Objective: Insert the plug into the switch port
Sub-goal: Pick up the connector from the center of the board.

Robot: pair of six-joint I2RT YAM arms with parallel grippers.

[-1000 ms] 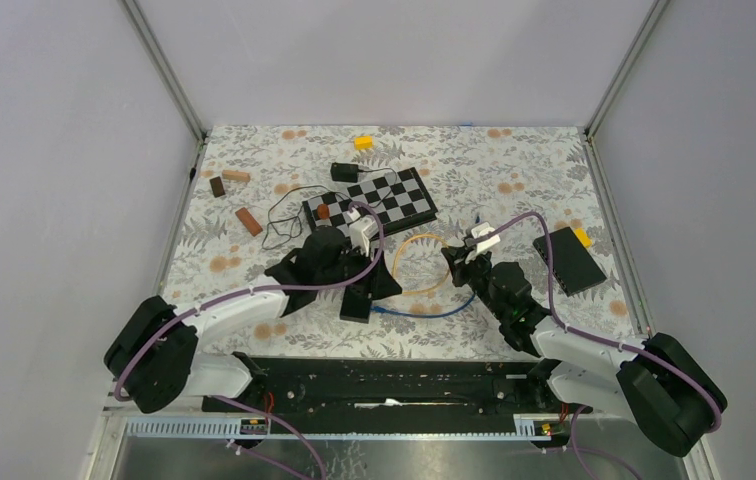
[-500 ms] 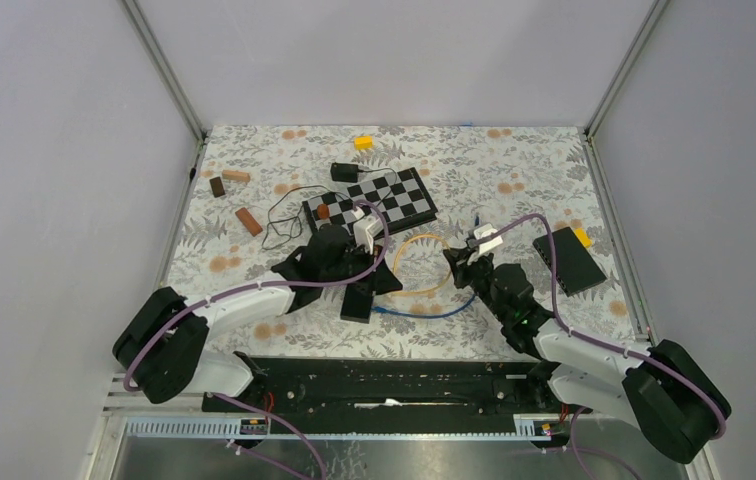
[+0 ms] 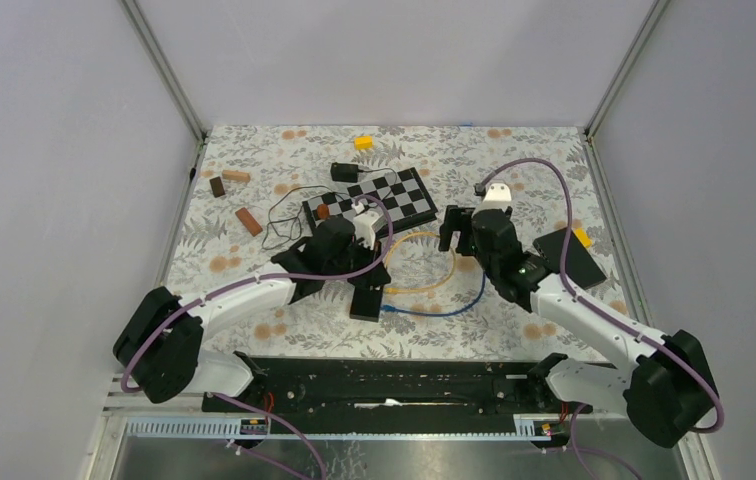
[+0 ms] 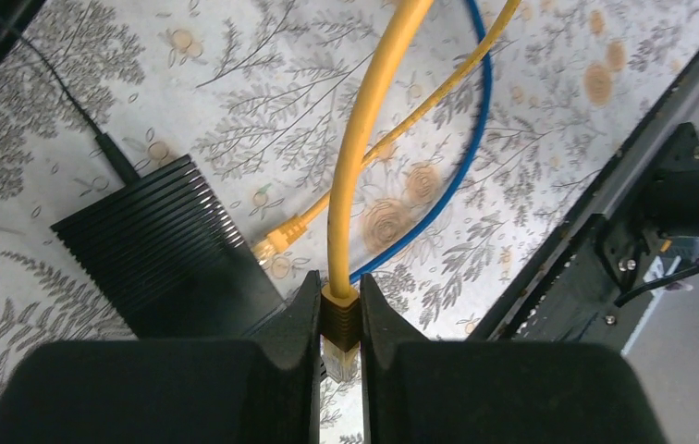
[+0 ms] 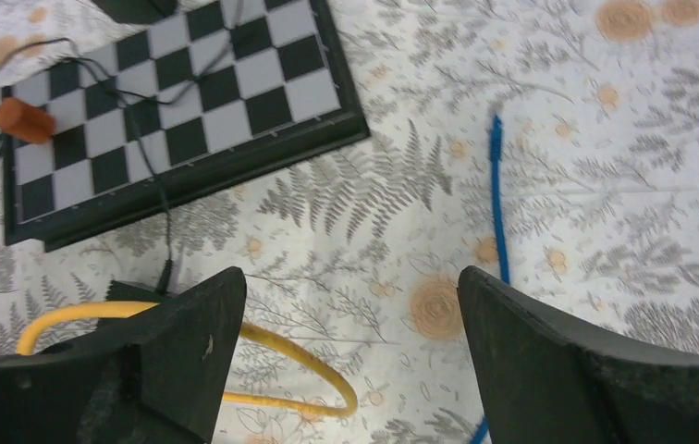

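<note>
My left gripper [image 4: 340, 344] is shut on the yellow plug [image 4: 341, 319] of the yellow cable [image 4: 364, 157], with the clear tip showing between the fingers. The switch [image 4: 152, 254], a black ribbed box, lies just left of the plug; its port is hidden from me. From above, the left gripper [image 3: 372, 272] hovers right by the switch [image 3: 366, 300]. The cable's other yellow plug [image 4: 276, 243] rests on the cloth against the switch's edge. My right gripper [image 5: 350, 347] is open and empty, above the yellow cable's loop [image 5: 309, 361].
A blue cable [image 3: 459, 305] curves over the cloth between the arms. A chessboard [image 3: 374, 197] with an orange cylinder [image 5: 24, 118] lies behind. A black box [image 3: 569, 258] sits at the right. Thin black wire [image 3: 284, 215] and wooden blocks [image 3: 247, 220] lie at the left.
The right gripper has opened and pulled back toward the far right. The left gripper has shut on the yellow plug and stays by the switch.
</note>
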